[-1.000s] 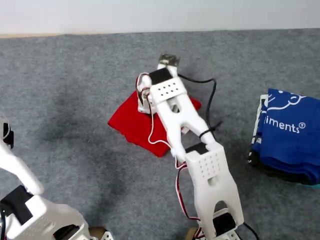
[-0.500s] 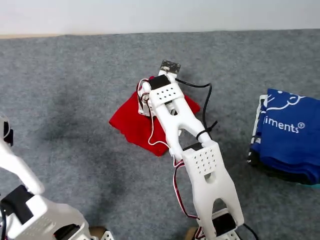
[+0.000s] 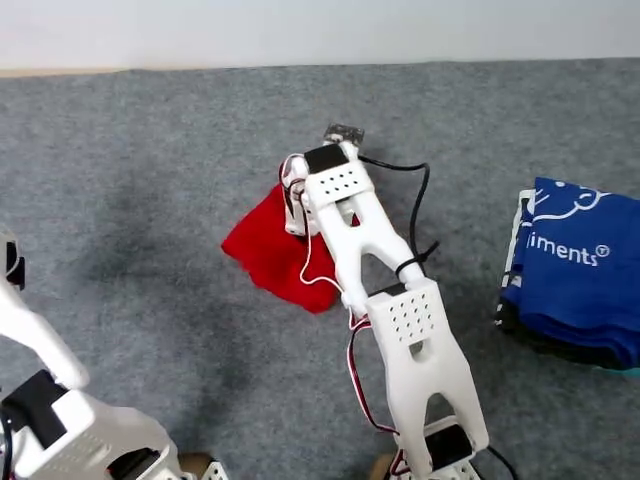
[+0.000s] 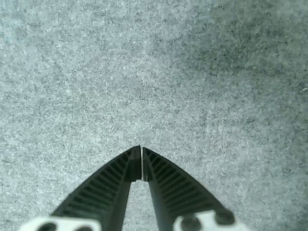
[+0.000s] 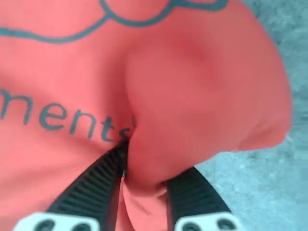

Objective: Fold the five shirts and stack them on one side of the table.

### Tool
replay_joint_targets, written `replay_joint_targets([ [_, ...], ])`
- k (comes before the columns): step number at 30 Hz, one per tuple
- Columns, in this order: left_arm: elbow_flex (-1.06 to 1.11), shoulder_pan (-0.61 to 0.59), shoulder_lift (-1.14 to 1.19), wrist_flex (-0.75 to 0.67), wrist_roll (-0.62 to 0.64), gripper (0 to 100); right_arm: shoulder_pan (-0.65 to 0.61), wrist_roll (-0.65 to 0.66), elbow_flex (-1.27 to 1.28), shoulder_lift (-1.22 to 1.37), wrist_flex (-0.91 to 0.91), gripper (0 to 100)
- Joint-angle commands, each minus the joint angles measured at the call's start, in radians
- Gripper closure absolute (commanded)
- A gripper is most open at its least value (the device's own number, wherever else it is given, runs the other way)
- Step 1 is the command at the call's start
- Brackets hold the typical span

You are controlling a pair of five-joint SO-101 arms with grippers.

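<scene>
The right pincer (image 5: 144, 175) is clamped on a bunched fold of the red shirt (image 3: 262, 250), which lies on the grey tabletop (image 3: 150, 150). To the shirt's right, well apart, sits the stack (image 3: 580, 275), blue on top. The left pincer (image 4: 141, 155), tips together and holding nothing, hangs over the tabletop.

Light: soft, even illumination is falling over the grey table (image 3: 150, 120). Shadows: one broad, faint patch is lying toward the table's left edge; a gentle shade is sitting in the fold of the red shirt (image 5: 202, 72).
</scene>
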Motion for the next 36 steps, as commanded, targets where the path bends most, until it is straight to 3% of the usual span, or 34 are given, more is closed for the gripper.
replay_joint_targets([
  [1,-0.002,0.011,-0.051,-0.009,-0.005,99,0.045,0.075,-0.107,-0.047,0.108,98.9],
  [11,-0.002,0.011,-0.055,-0.008,-0.003,99,0.105,0.29,-0.075,-0.335,0.108,98.9],
  [21,-0.004,0.012,-0.055,-0.008,-0.002,99,0.137,0.494,0.365,-0.877,0.108,98.9],
  [28,-0.004,0.012,-0.049,-0.008,-0.002,99,0.361,0.71,0.549,-1.213,0.108,98.9],
  [36,-0.004,0.012,-0.055,-0.008,-0.002,99,0.607,0.865,0.706,-1.391,0.107,98.9],
])
